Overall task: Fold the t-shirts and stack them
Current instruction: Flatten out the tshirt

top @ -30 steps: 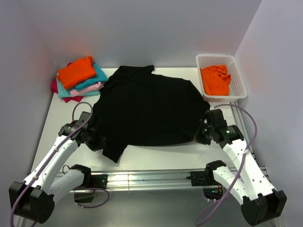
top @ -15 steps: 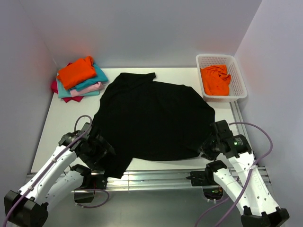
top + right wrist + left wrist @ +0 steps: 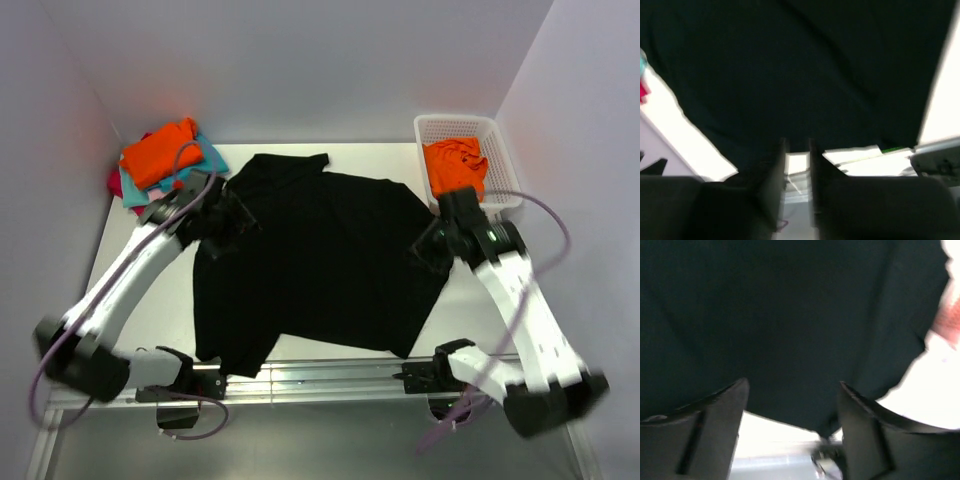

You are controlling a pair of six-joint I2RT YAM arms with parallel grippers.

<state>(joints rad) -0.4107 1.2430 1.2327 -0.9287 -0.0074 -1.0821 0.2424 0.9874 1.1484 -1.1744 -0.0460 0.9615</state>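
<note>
Table: I see its white top below both pincers
Black t-shirt: spread open under both pincers; the left one is above its far left part, the right one above its right edge
Folded stack: orange on top of teal, pink and magenta, just beyond and to the left of my left pincer
Basket: white lattice, just beyond my right pincer, with a crumpled orange t-shirt inside
Left pincer: fingers wide apart, gripping nothing
Right pincer: fingers a narrow slit apart, nothing between them
</note>
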